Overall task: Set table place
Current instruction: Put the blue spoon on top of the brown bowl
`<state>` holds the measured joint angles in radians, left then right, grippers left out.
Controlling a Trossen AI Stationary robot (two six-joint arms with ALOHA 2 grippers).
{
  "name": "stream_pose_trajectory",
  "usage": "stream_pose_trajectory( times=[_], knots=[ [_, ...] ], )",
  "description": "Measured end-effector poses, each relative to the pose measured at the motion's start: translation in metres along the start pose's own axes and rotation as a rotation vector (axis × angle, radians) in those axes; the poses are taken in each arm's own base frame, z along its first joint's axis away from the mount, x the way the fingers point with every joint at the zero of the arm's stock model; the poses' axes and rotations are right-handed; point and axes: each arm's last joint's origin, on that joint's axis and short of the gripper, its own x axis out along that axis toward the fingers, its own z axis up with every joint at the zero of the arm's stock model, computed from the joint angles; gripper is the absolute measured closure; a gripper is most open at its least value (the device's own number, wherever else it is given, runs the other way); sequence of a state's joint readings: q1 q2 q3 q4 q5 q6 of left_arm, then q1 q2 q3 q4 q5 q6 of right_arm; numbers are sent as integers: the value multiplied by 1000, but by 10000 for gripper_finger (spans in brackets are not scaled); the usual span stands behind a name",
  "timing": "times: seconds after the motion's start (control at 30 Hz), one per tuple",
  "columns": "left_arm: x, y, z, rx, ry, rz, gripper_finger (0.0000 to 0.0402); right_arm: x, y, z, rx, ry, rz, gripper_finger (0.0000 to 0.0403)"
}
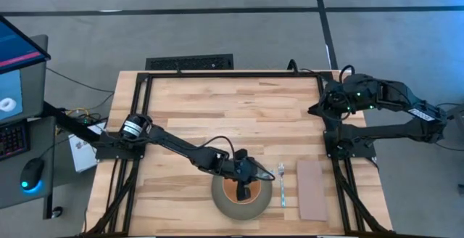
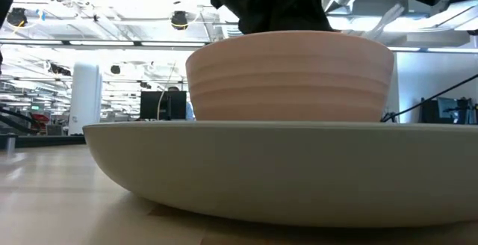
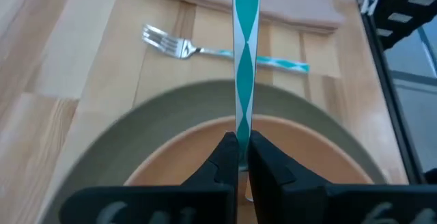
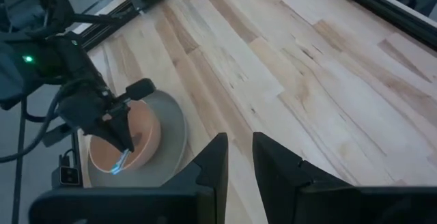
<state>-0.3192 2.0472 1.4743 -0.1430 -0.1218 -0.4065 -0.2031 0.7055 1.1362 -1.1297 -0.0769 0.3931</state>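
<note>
Now left gripper (image 1: 245, 183) hangs over orange bowl (image 1: 241, 188), fingers clenched on blue-handled spoon (image 3: 245, 53). Spoon long axis points from gripper toward napkin (image 1: 312, 188); its lower end is hidden between fingers. Bowl sits inside grey-green plate (image 1: 225, 203) at table (image 1: 217, 107) near edge. Fork (image 1: 281, 183) lies just beside plate, between plate and napkin. Right gripper (image 4: 237, 157) waits well apart, fingers parted, holding nothing. Bowl ribbed, matte; plate smooth; spoon handle striped teal-white; napkin soft, flat rectangle.
</note>
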Motion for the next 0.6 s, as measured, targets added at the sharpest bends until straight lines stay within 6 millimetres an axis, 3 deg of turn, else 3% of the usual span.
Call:
stream_pose_trajectory(
  times=[0.6],
  knots=[
    [4,4,-8,-59,-12,14,370,0,0,0,0,0,0,310]
  ],
)
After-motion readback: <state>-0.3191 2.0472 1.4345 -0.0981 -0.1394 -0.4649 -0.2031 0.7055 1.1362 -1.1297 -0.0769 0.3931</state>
